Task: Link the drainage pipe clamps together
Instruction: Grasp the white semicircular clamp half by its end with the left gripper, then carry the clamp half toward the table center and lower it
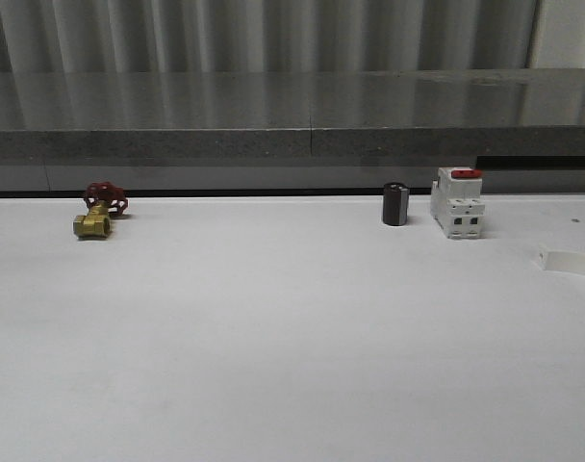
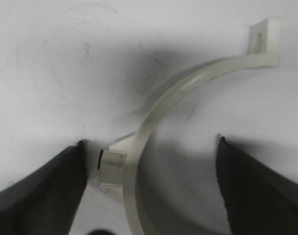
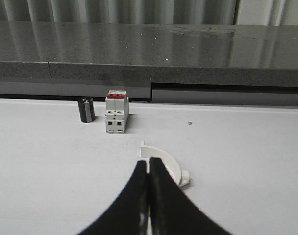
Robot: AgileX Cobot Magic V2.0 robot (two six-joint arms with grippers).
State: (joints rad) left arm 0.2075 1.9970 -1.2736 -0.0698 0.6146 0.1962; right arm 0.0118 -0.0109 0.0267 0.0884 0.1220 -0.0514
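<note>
The task looked to be at pickup: the left claw [image 2: 149,188] hung released astride one clamp half [image 2: 154,122] on the table [image 2: 51,58], needing only to clench, while the right claw [image 3: 149,196], clenched empty, sat near the other half [image 3: 164,166].

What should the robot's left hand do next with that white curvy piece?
Probably close. The left gripper is open, its fingers on either side of the white half-ring lying on the table, so squeezing should grab it.
</note>
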